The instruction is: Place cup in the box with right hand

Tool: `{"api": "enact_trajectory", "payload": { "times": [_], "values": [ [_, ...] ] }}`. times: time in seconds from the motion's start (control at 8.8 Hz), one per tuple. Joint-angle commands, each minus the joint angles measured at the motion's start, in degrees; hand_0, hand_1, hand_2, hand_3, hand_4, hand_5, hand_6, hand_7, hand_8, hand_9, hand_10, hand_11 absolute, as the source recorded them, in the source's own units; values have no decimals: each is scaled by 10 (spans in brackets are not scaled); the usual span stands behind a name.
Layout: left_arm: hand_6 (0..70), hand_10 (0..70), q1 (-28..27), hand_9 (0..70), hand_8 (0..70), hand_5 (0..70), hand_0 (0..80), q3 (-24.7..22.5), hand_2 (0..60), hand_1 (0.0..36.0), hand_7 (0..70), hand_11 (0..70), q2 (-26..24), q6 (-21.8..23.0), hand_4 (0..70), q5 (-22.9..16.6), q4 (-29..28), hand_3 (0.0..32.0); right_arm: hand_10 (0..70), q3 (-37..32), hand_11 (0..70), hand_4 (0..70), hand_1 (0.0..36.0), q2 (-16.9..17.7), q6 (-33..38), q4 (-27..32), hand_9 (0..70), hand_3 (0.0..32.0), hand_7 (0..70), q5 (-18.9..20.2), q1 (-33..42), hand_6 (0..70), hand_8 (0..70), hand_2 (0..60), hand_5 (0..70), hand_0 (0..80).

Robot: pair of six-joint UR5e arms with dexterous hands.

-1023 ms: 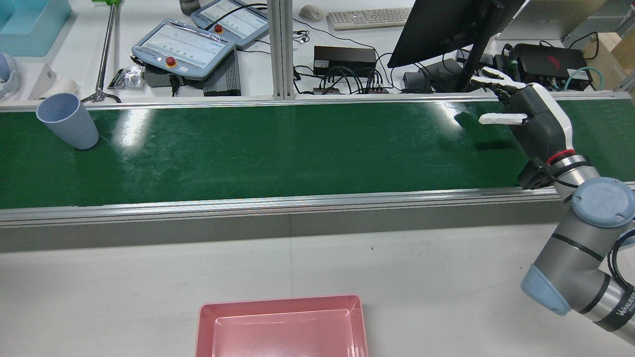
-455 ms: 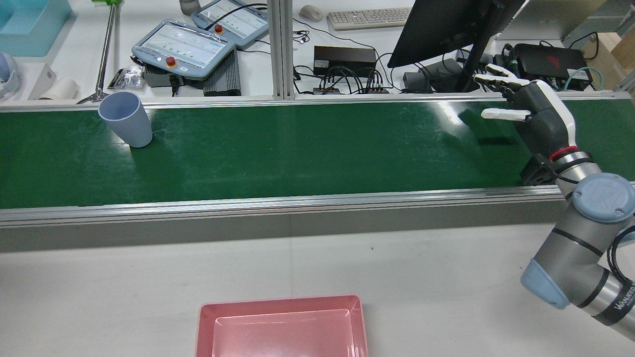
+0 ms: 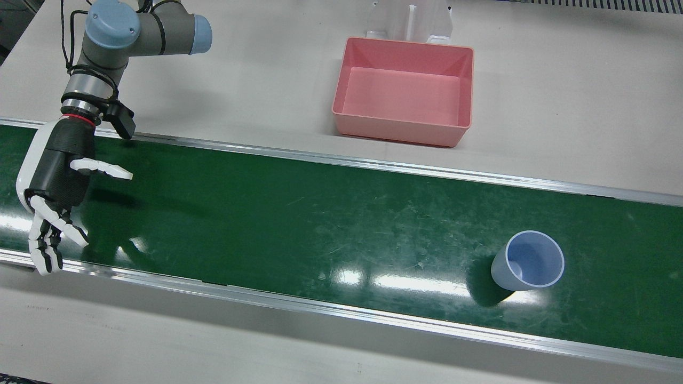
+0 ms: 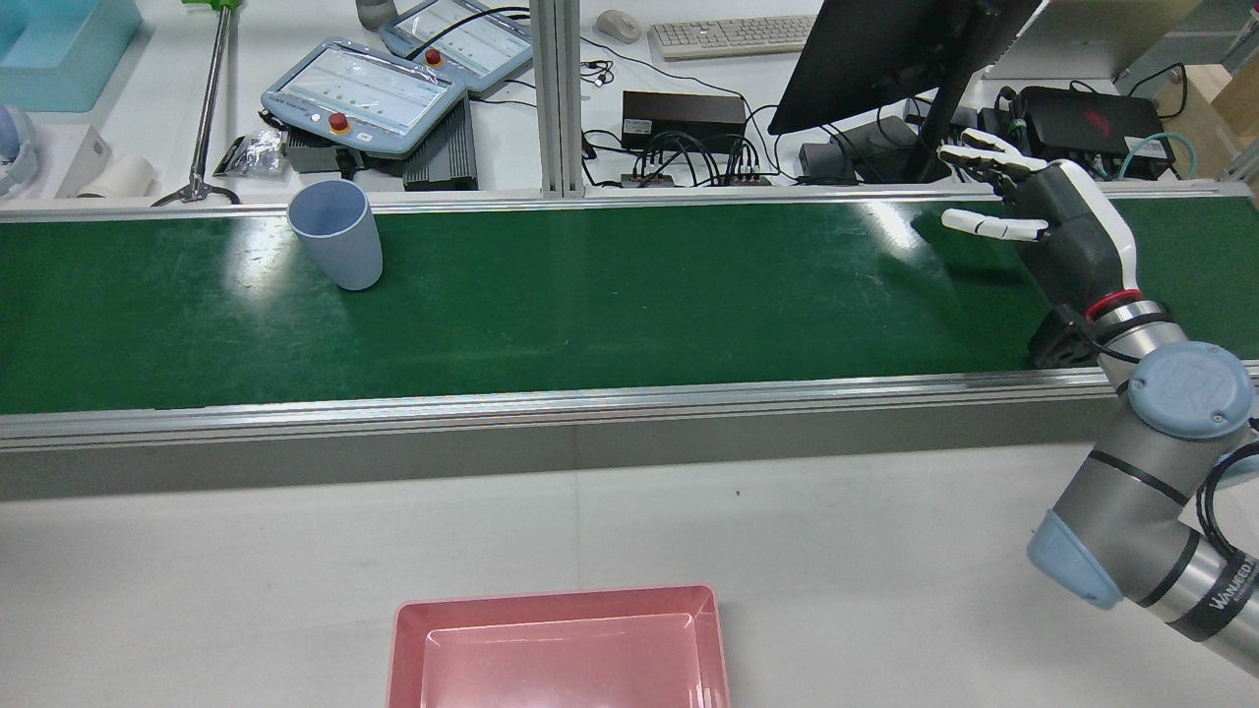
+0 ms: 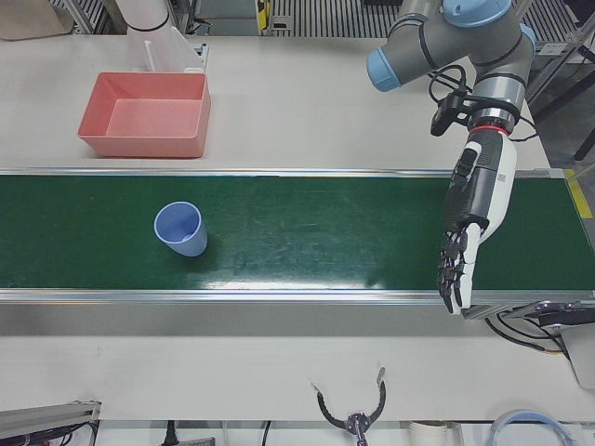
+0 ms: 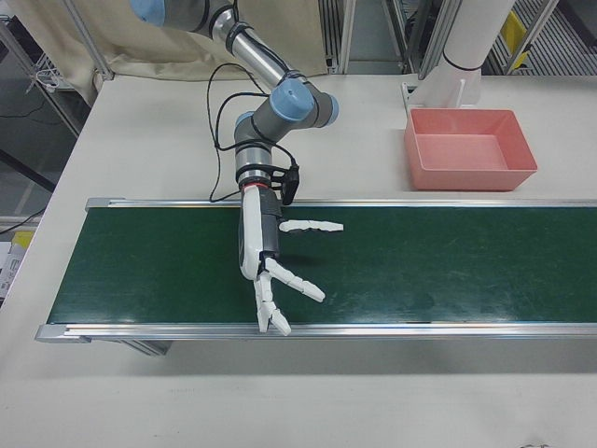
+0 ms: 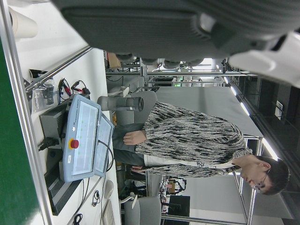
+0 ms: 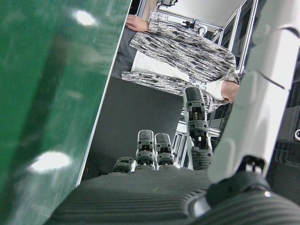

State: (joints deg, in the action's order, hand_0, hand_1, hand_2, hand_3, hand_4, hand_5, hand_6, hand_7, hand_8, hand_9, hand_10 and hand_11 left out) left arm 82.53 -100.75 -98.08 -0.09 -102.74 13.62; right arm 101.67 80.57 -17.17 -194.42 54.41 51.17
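A pale blue cup (image 3: 528, 261) stands upright on the green conveyor belt (image 3: 299, 213), near its operator-side edge. It also shows in the rear view (image 4: 336, 236) and the left-front view (image 5: 179, 229). My right hand (image 3: 56, 176) hovers over the belt's far end, open and empty, fingers spread, far from the cup; it also shows in the rear view (image 4: 1067, 231) and the right-front view (image 6: 261, 243). The pink box (image 3: 403, 133) sits empty on the white table behind the belt. My left hand (image 5: 469, 223) hangs open over the belt's other end, holding nothing.
Teach pendants (image 4: 364, 93), a monitor (image 4: 885, 49), cables and a keyboard lie on the bench beyond the belt. The belt has raised aluminium rails (image 4: 590, 398) on both long sides. A person stands past the bench in the left hand view (image 7: 187, 145).
In the rear view the cup has moved to the right along the belt, toward my right hand. The right hand has shifted only slightly and stays open.
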Motion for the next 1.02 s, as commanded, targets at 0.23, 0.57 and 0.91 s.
{"api": "enact_trajectory", "payload": {
  "times": [0.23, 0.57, 0.91],
  "values": [
    [0, 0, 0, 0, 0, 0, 0, 0, 0, 0, 0, 0, 0, 0, 0, 0, 0, 0, 32, -5, 62, 259, 157, -2, -1, 1, 190, 0, 215, 0, -5, 62, 103, 67, 59, 531],
    [0, 0, 0, 0, 0, 0, 0, 0, 0, 0, 0, 0, 0, 0, 0, 0, 0, 0, 35, 2, 69, 229, 166, -1, 0, 0, 191, 0, 207, 0, -5, 62, 105, 61, 64, 546],
    [0, 0, 0, 0, 0, 0, 0, -1, 0, 0, 0, 0, 0, 0, 0, 0, 0, 0, 29, -1, 59, 248, 145, 2, 1, 0, 188, 0, 202, 0, -12, 60, 103, 0, 62, 549]
  ]
}}
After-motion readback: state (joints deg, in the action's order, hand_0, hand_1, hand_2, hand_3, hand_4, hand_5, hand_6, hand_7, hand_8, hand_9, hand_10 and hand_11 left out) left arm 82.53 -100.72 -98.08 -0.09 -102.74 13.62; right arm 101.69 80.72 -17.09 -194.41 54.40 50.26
